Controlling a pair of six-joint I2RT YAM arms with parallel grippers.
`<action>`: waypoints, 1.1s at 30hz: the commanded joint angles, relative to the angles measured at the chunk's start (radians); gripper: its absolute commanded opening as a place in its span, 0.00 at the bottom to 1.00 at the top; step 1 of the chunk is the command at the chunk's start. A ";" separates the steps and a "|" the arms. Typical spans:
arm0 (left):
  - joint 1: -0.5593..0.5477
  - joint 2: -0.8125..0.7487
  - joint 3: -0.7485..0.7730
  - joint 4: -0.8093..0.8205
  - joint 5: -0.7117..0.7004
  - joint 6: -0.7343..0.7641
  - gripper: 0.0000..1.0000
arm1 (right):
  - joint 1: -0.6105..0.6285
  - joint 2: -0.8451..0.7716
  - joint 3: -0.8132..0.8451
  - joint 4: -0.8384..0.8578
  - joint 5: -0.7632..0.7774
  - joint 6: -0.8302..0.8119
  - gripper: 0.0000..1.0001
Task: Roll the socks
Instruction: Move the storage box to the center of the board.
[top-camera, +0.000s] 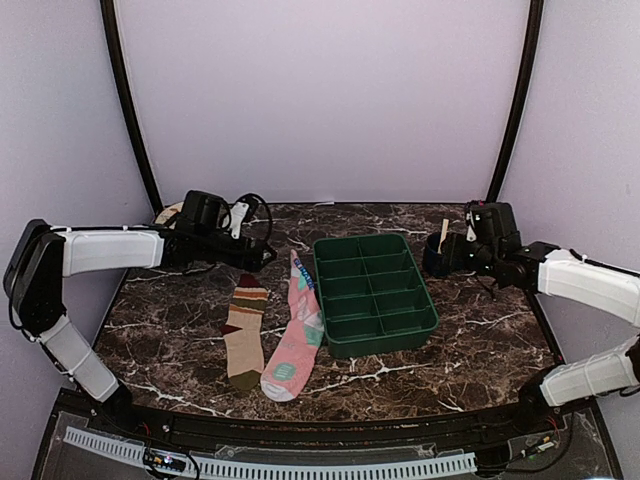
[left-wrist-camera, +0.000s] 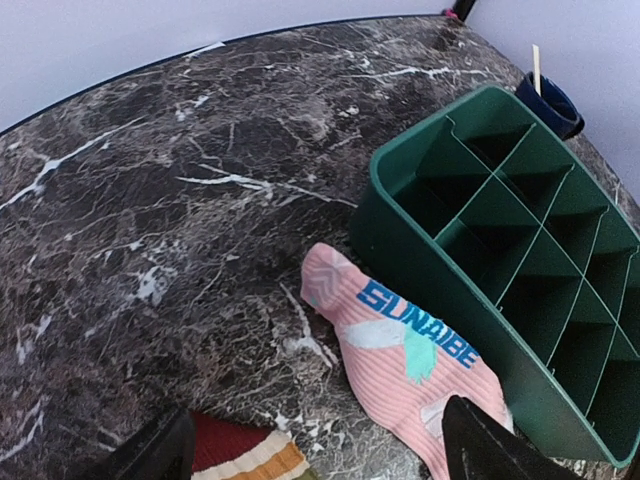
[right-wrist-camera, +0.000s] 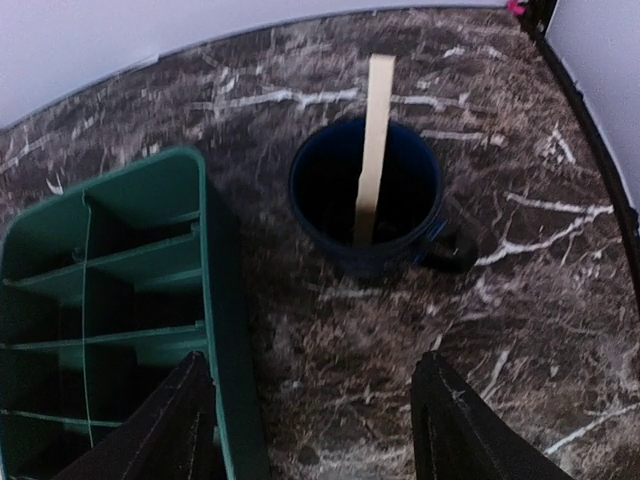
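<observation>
From above, the two socks lie flat side by side on the counter at lower centre of the frame. The striped sock (top-camera: 244, 335) is on the left. The pink sock (top-camera: 297, 335) is on the right, its long edge against the green tray (top-camera: 330, 346). The left pincer (top-camera: 262, 254) hovers released just above their upper ends. The right pincer (top-camera: 446, 256), also released, sits far off at the right by the dark cup (top-camera: 434, 264). Rolling has not begun, and the step in hand looks like the first reach to the cuffs.

The left wrist view shows the left pincer (left-wrist-camera: 318, 410) spread wide and empty. The pink sock (left-wrist-camera: 400, 340) runs toward the lower right, close along the tray wall (left-wrist-camera: 420, 250), and the striped sock (left-wrist-camera: 250, 455) peeks in at the bottom edge. A good grasp probably takes the pink cuff on the side away from the tray, so no finger catches that wall. Laying one sock over the other first would help the roll stay even.

In the right wrist view the right pincer (right-wrist-camera: 312, 362) gapes over bare counter. The cup (right-wrist-camera: 320, 190) holding a wooden stick (right-wrist-camera: 372, 140) is at upper centre, and the tray's corner (right-wrist-camera: 215, 280) is at left. No sock shows here, so this arm would have to cross over the tray to pin the fabric.
</observation>
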 joint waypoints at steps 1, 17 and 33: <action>-0.035 0.077 0.101 -0.068 0.048 0.045 0.86 | 0.095 0.059 0.058 -0.156 0.024 0.086 0.62; -0.078 0.201 0.176 -0.070 0.102 0.029 0.77 | 0.198 0.286 0.168 -0.269 -0.048 0.147 0.51; -0.077 0.215 0.175 -0.078 0.061 0.022 0.73 | 0.194 0.434 0.249 -0.322 -0.080 0.136 0.18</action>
